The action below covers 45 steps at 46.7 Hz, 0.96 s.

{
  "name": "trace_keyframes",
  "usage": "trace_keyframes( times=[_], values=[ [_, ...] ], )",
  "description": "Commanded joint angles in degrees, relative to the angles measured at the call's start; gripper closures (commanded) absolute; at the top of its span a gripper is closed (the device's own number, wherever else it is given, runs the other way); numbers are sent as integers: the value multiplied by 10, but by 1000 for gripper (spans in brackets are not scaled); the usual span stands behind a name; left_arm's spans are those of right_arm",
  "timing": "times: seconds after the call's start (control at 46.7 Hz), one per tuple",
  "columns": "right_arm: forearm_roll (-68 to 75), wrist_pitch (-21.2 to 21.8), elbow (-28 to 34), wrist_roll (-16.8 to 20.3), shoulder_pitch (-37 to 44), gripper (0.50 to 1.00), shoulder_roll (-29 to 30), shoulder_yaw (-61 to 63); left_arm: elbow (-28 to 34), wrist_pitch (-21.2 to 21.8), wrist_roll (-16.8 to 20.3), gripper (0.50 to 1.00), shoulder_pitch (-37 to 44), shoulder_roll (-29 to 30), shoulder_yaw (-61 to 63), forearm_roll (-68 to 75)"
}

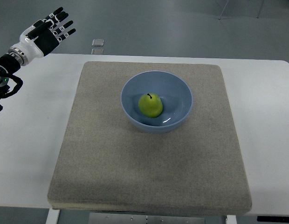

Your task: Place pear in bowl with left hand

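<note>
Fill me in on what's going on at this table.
Nothing is being handled at this moment. A green pear lies inside the blue bowl, which stands on a grey mat spread over the white table. The left robot hand is up at the far left corner, off the mat, fingers spread and holding nothing. The right arm is out of view. Judging by how things lie, the pear is already in the bowl.

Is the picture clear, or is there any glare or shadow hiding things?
Top view: sharp and evenly lit; a small bright glint sits inside the bowl beside the pear; the bowl throws only a soft shadow on the mat; the left hand at the far corner is crisp too.
</note>
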<state>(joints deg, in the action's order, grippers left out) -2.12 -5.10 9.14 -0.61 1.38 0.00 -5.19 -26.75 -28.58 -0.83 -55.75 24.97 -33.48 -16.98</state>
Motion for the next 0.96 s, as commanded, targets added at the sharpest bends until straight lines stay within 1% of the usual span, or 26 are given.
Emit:
trace_keyframes(
  times=[0.0,0.621,0.792,0.942],
  values=[
    [0,0,0,0,-1,576,0,0,2,0,0,506,0,-10,1,1],
    [1,1,1,0,-1,576,0,-2,-1,-10,-1,506,8,-25,4,5],
    [1,1,1,0,-1,576,0,-2,-4,-10,-15,506,9,-25,4,6],
    [0,1,2,5,-1,576,0,-3,-4,-10,-16,506,9,-25,5,6]
  ],
)
